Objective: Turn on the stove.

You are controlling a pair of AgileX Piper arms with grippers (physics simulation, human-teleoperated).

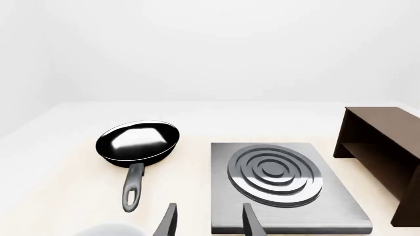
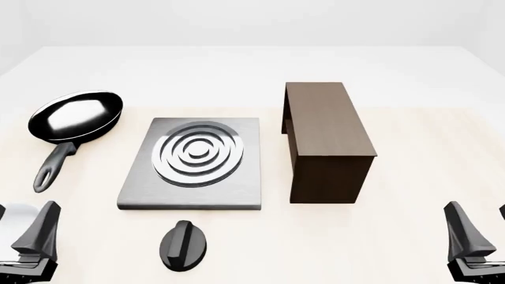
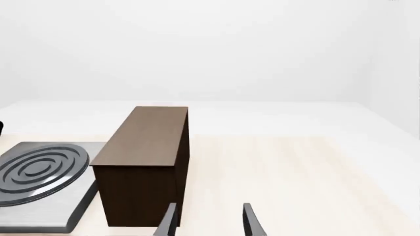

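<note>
The flat square brushed grey metal stove with its round burner of concentric silver rings is being carried by the pale desk. Its separate black oval knob is lying just in front of the stove, apart from it. A black frying pan is being kept left of the stove, a tall dark brown wooden cabinet right of it. The left hand and right hand are being held released, fingers apart, nothing between them, well apart from the stove.

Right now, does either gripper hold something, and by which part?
Nothing is held. The left gripper and right gripper both show open fingers with only air between them, and the knob lies untouched.
</note>
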